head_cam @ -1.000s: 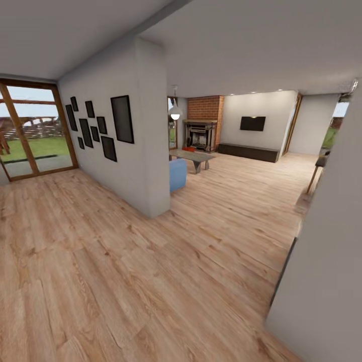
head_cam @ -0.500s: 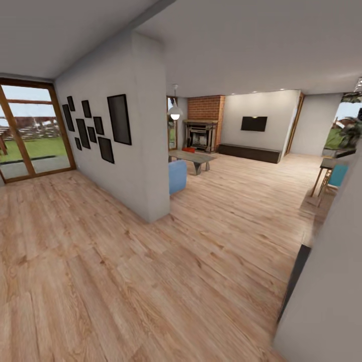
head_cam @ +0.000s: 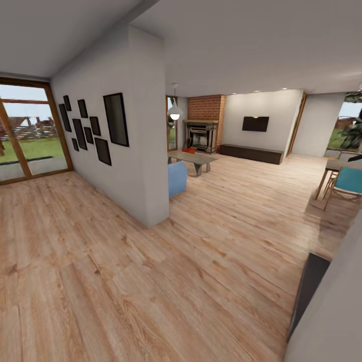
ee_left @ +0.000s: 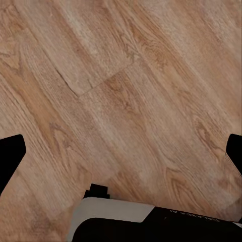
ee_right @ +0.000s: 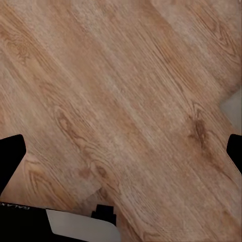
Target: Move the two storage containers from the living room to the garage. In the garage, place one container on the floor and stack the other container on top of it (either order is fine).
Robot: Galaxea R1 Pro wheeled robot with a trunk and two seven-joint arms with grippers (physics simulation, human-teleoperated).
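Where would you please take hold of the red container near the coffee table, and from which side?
The red container by the coffee table is too far to show its rim or walls. Probably grip two opposite sides, using both arms, approaching across the wood floor.

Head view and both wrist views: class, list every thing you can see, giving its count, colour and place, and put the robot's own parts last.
wood plank floor: one, light brown, spreads through the rooms.
dividing wall: one, white, left of centre.
picture frames: about nine, black, on that wall.
glass door: one, wood-framed, far left.
sofa end: one, pale blue, behind the wall.
coffee table: one, grey, mid-room.
red thing: small, too far to identify, beyond the table.
fireplace: one, brick, at the back.
television: one, black, back wall.
chair: one, teal, far right.
left tool: fingers black, wide apart, above the floor.
right tool: the same.
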